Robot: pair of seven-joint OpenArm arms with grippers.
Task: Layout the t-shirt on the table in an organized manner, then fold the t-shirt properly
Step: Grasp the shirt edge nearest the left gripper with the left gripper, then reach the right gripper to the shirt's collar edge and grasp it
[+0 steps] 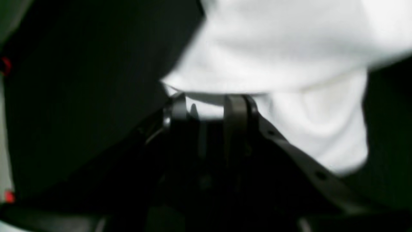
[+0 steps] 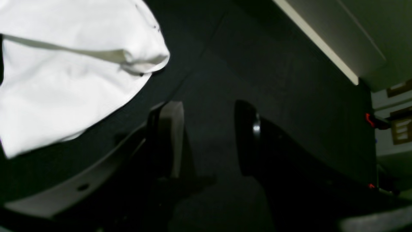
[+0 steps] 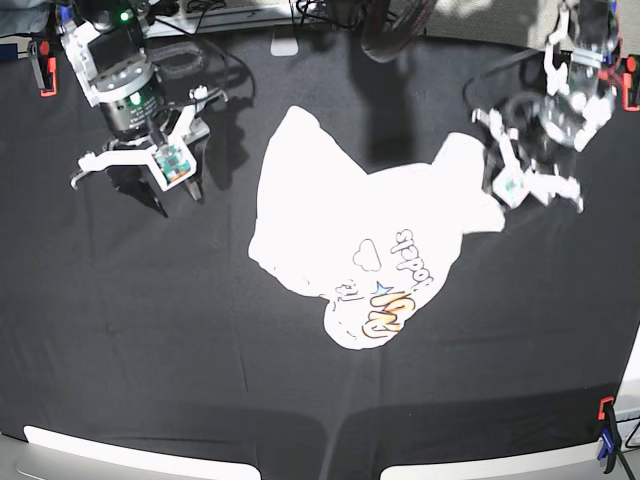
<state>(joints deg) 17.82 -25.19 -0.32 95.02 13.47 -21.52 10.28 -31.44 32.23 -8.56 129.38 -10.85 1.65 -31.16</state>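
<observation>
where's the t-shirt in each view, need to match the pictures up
Left wrist: the t-shirt fills the upper right, its edge at the left gripper.
Right wrist: upper left corner, apart from the right gripper.
Base: crumpled at the centre.
Shared landmark: the black table, with red clamps at its edge.

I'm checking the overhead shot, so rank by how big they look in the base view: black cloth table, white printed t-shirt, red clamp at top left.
1. Black cloth table
2. White printed t-shirt
3. Red clamp
</observation>
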